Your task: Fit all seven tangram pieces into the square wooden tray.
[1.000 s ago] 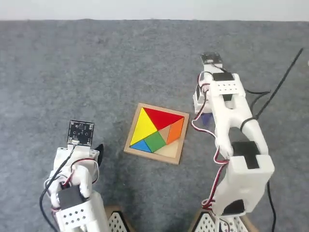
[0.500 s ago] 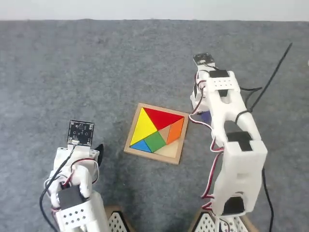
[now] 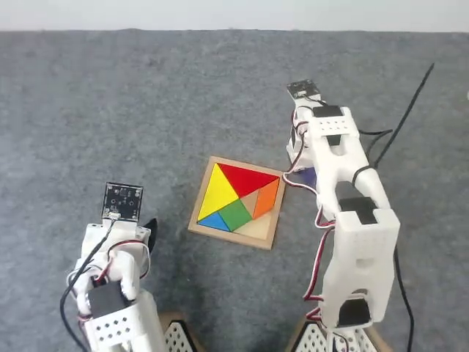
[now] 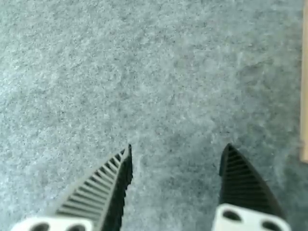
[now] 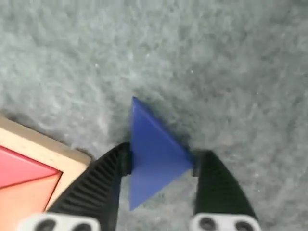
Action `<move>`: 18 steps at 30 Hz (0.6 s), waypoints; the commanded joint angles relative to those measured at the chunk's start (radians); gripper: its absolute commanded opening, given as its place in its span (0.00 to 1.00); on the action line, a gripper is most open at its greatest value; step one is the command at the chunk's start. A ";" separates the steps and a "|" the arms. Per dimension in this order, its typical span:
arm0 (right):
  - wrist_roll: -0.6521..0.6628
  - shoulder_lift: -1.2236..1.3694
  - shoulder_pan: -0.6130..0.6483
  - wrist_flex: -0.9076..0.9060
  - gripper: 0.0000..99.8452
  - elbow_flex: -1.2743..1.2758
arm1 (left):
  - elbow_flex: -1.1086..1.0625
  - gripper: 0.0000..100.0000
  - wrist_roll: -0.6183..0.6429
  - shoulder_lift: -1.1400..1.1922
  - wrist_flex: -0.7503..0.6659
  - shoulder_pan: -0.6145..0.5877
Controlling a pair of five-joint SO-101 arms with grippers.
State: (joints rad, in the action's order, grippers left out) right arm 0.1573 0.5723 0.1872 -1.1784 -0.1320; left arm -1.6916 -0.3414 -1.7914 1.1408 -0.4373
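The square wooden tray (image 3: 268, 236) lies mid-table, holding yellow (image 3: 218, 192), red (image 3: 248, 178), orange (image 3: 267, 199), green (image 3: 234, 214) and small blue pieces plus a tan triangle; its near right corner is bare wood. Just right of the tray a blue triangle (image 5: 153, 154) lies on the carpet, seen as a purple-blue patch (image 3: 308, 176) under the right arm. My right gripper (image 5: 161, 156) has a finger pressed against each side of it. My left gripper (image 4: 175, 154) is open over bare carpet, near the table's front left (image 3: 150, 227).
Grey carpet covers the whole table. The tray's corner (image 5: 43, 144) lies close beside the right gripper's finger. A strip of the tray's edge (image 4: 304, 139) shows far off in the left wrist view. A black cable (image 3: 410, 103) trails behind the right arm.
The right arm has swung slightly left toward the tray, over the blue triangle. The left arm and the tray's pieces have not moved.
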 commanded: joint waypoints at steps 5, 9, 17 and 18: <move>-0.110 -0.073 -0.008 -0.084 0.04 -0.034 | 0.007 0.28 -0.011 0.005 -0.003 0.002; -0.199 -0.213 0.010 -0.193 0.04 -0.034 | 0.007 0.28 -0.011 0.005 -0.003 0.002; -0.408 -0.374 0.157 -0.371 0.04 -0.034 | 0.007 0.28 -0.011 0.005 -0.003 0.002; -0.443 -0.374 0.180 -0.381 0.04 -0.035 | 0.007 0.28 -0.011 0.005 -0.003 0.002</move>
State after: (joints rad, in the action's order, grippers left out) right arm -0.1956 0.2777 0.3023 -1.5113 -0.1427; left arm -1.6916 -0.3414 -1.7914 1.1408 -0.4373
